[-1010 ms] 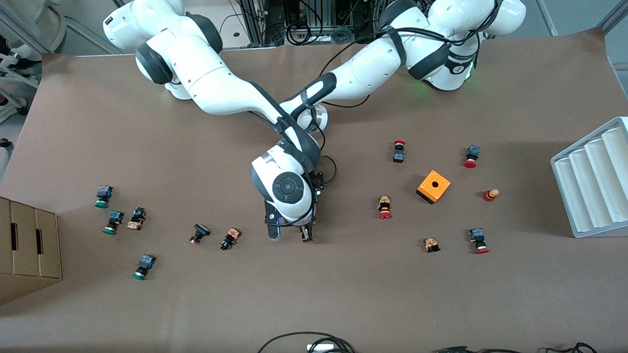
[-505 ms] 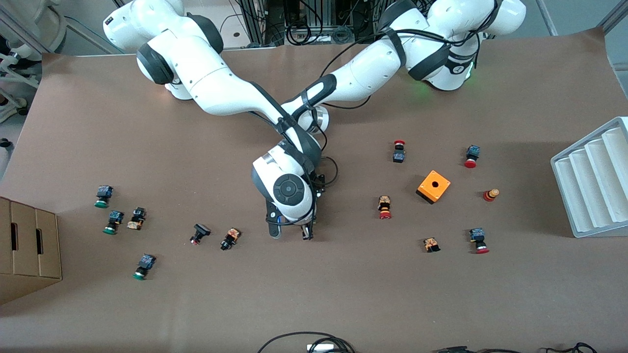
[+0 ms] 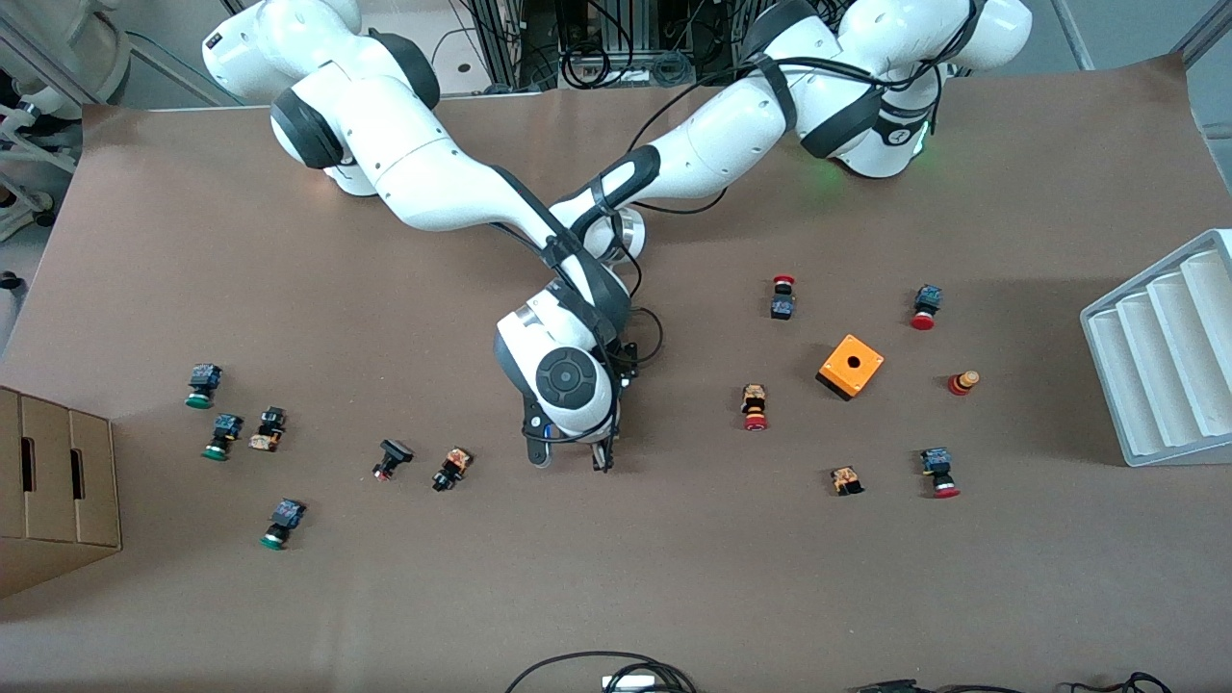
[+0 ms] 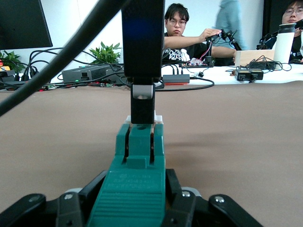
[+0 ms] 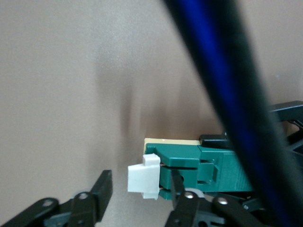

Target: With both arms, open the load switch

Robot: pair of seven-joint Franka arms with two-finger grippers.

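The load switch (image 4: 140,142) sits low over the middle of the worktop (image 3: 674,577), hidden in the front view under the right arm's wrist. The left tool (image 4: 134,195) is pressed together on the green body, pinching it from both sides w/ the bar sticking out lengthwise. That probably serves to brace the body so the other end can be worked. The right tool (image 5: 140,183) is spread, its fingers (image 5: 105,182) straddling the small white block (image 5: 143,179) at the free end, one finger just beside the green part, not yet clamped on the block. Judging by this, the step in hand is getting a grip on the block, so the 2 arms can pull apart. Pose: the right arm reaches in from its base, wrist bent so its tool (image 3: 568,460) points straight down. The left arm runs low & crosses beneath it, tool roughly level w/ the worktop. Push buttons (image 3: 756,406) lie scattered well apart from the work
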